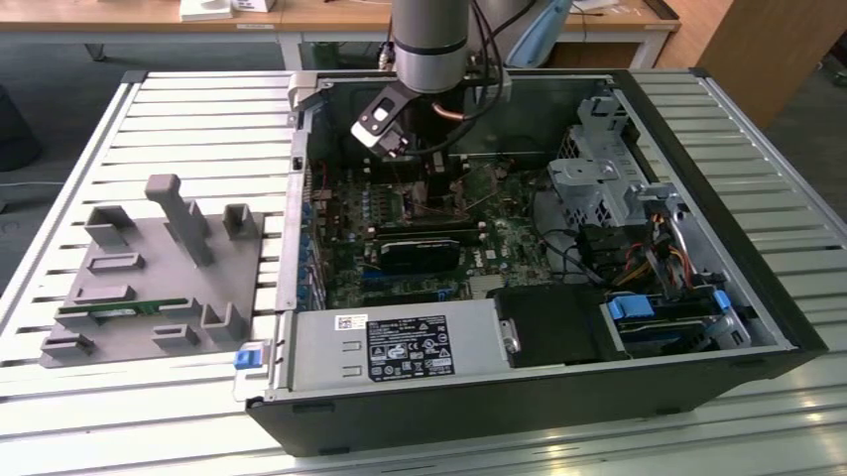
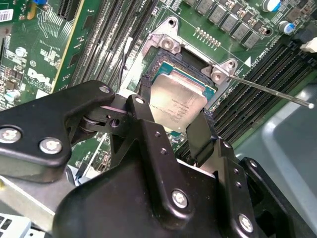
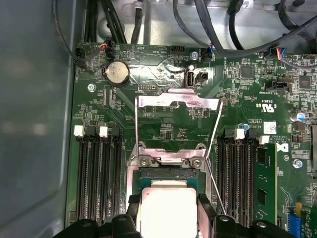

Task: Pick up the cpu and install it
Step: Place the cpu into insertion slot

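Your arm reaches down into the open computer case, which lies on the slatted bench. In both wrist views your hand is closed on the cpu, with its two black fingers pressed against opposite edges of the chip. The silver top faces up between them.

In the first wrist view the cpu sits right at the socket on the motherboard, between the two banks of memory slots. You cannot tell from these views whether it is just above the socket or already touching it. In the second wrist view it may be slightly tilted. The metal hold-down frame is swung open and lies back over the board, and its thin lever stands free beside the socket.

Treat the chip as light, stiff and flat, but delicate. The metal cap should bear a firm pinch. The underside and the socket contacts would likely be damaged by scraping or by going in crooked. The smooth, thin edges give little to hold, so it could slip or twist if the grip is uneven. The safest hold is the one you have: two opposite edges, centred along each side, with the face and the underside left clear.
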